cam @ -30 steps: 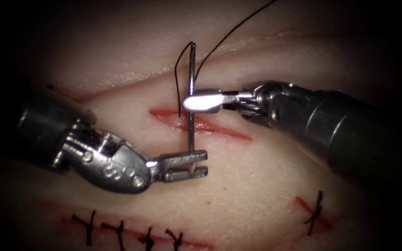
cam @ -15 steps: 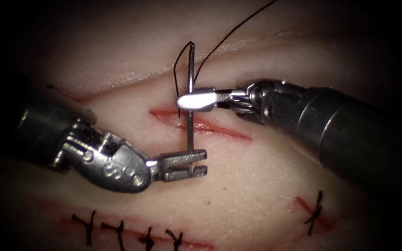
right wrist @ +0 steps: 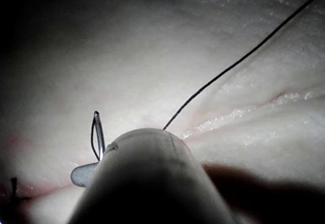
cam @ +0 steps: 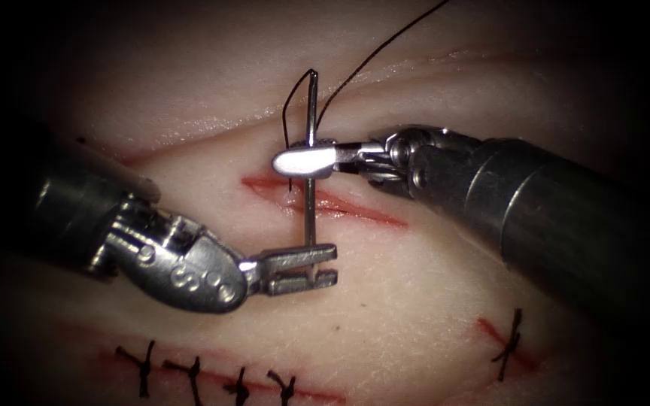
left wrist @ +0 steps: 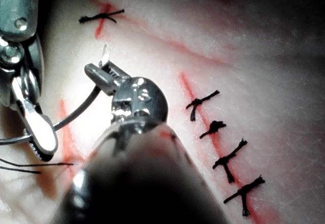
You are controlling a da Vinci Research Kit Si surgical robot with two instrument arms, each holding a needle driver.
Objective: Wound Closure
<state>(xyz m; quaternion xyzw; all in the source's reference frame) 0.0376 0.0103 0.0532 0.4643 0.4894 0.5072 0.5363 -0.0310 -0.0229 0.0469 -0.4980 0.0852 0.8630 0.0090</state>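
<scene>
1. Tissue [cam: 415, 301] lies pale under two metal tools, with an open red cut [cam: 340, 204] running between their tips.
2. The left tool [cam: 302, 269] reaches in below the cut. Its jaws are closed on one end of the needle [cam: 309, 218], with a narrow gap showing between them beyond the grip.
3. From those jaws the needle rises as a thin steel line, crosses over the cut clear of the tissue, and ends above the right tool's jaws, where the thread [cam: 370, 60] is attached.
4. The right tool [cam: 302, 160] comes in above the cut. Its jaws sit around the needle's upper part, near the thread end; compared with a second ago they have slid further across the needle. Whether they are clamped on it cannot be told.
5. The thread forms a short loop beside the right tool's jaws: one strand drops into the near end of the cut, the other runs up and away over the tissue.
6. Progress, as a judgement: the open cut has thread entering it but no knot, so its closure is at an early stage.
7. Below the left tool's jaws, another cut carries a row of four dark stitches [cam: 212, 376]; a single stitch [cam: 508, 344] lies below the right tool's shaft.
</scene>
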